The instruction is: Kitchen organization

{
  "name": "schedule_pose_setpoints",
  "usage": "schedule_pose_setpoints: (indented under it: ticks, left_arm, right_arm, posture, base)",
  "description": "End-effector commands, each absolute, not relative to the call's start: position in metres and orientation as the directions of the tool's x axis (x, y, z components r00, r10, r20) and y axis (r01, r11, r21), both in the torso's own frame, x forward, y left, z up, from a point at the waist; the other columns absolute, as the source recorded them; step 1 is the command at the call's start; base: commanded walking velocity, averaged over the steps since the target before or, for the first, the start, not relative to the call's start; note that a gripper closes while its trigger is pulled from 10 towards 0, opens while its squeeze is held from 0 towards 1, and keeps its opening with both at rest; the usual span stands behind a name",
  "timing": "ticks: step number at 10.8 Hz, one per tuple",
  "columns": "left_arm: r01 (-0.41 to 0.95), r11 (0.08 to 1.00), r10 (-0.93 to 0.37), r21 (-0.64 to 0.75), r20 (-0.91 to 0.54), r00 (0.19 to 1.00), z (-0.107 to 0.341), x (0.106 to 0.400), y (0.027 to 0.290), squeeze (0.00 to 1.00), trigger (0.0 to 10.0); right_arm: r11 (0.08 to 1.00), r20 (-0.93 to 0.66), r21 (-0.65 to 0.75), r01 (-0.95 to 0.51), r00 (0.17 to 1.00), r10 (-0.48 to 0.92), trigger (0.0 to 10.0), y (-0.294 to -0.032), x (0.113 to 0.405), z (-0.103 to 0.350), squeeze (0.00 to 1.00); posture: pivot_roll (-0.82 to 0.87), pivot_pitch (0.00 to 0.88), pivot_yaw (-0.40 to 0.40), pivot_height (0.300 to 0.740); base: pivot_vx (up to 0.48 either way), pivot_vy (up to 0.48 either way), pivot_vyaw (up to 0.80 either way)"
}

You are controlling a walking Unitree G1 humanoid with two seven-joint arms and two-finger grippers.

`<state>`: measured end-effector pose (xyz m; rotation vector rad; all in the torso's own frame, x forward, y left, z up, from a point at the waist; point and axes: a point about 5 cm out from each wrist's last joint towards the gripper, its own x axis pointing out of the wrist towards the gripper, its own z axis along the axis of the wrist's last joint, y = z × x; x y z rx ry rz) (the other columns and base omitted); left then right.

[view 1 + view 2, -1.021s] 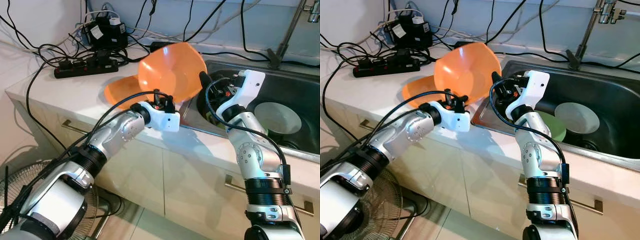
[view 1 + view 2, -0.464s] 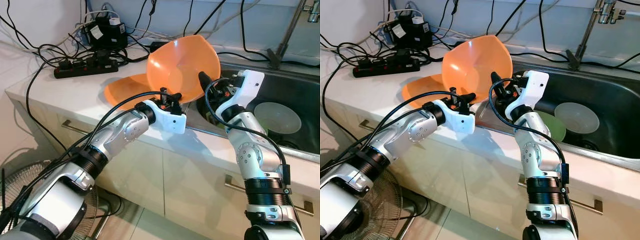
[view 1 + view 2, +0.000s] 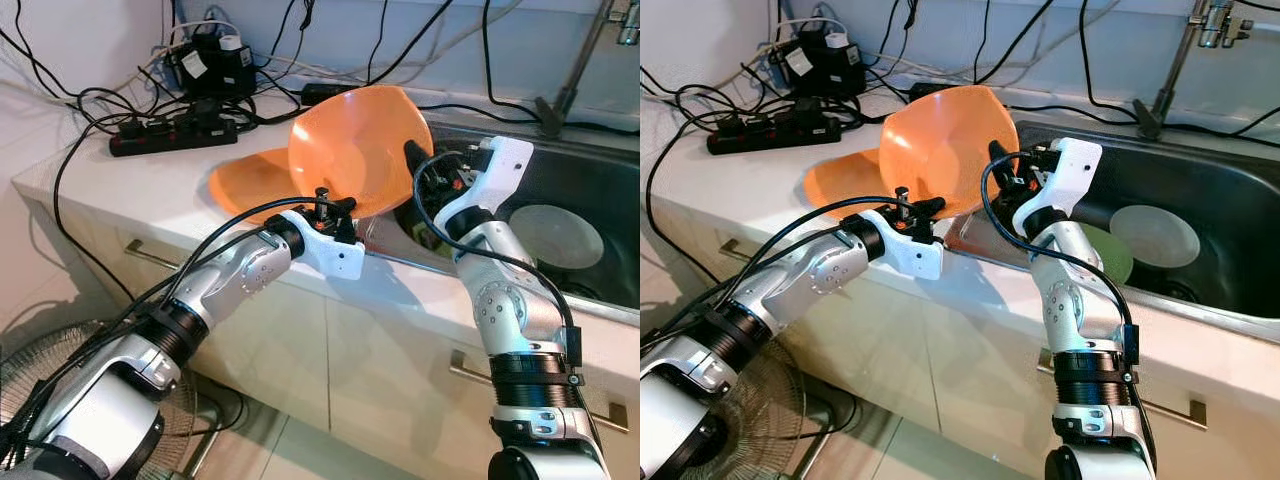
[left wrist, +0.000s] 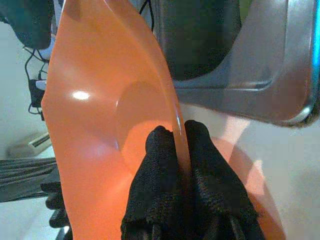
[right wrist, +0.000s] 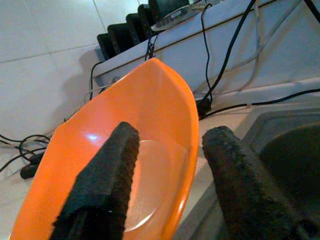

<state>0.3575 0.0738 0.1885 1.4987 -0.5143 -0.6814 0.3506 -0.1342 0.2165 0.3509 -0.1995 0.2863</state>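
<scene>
Orange bowl pinched at rim by left gripper fingers; right gripper fingers spread astride rim.

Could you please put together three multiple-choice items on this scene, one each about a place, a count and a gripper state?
1. Where does the white bowl lie?
A. on the counter
B. in the sink
C. on the floor

2. How many orange dishes are there?
A. one
B. two
C. three

3. How is the left gripper?
A. open
B. shut on the rim of the raised orange bowl
C. shut on a cable

Answers: 1 B, it rests in the steel basin; 2 B, the raised bowl and an orange dish on the counter behind it; 3 B, the left wrist view shows both fingers pinching the rim.
</scene>
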Motion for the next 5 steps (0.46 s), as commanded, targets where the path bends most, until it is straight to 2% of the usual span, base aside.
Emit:
schedule_pose_setpoints:
  ticks: [1,4,5]
  left_arm:
    - [0.041,-0.047,-0.703,0.998,-0.062,0.709,0.1962,0.3556,0.0730,0.00,10.0]
    - [0.004,-0.064,-0.710,0.998,-0.049,0.702,0.1979,0.3544,0.0723,0.00,10.0]
    - [-0.006,-0.070,-0.715,0.998,-0.046,0.698,0.1983,0.3537,0.0716,0.00,10.0]
  right_arm:
    - [0.896,0.249,0.309,-0.318,0.937,0.246,0.0,-0.1309,0.3526,0.2214,0.00]
    - [0.886,0.240,0.303,-0.350,0.928,0.284,0.3,-0.1239,0.3520,0.2191,0.00]
    - [0.886,0.233,0.298,-0.356,0.927,0.294,3.7,-0.1226,0.3520,0.2181,0.00]
  posture:
    - [0.13,0.006,0.054,0.740]
    - [0.14,0.000,0.050,0.740]
    - [0.14,0.000,0.048,0.740]
  base:
    - [0.000,0.000,0.00]
    - [0.000,0.000,0.00]
    - [0.000,0.000,0.00]
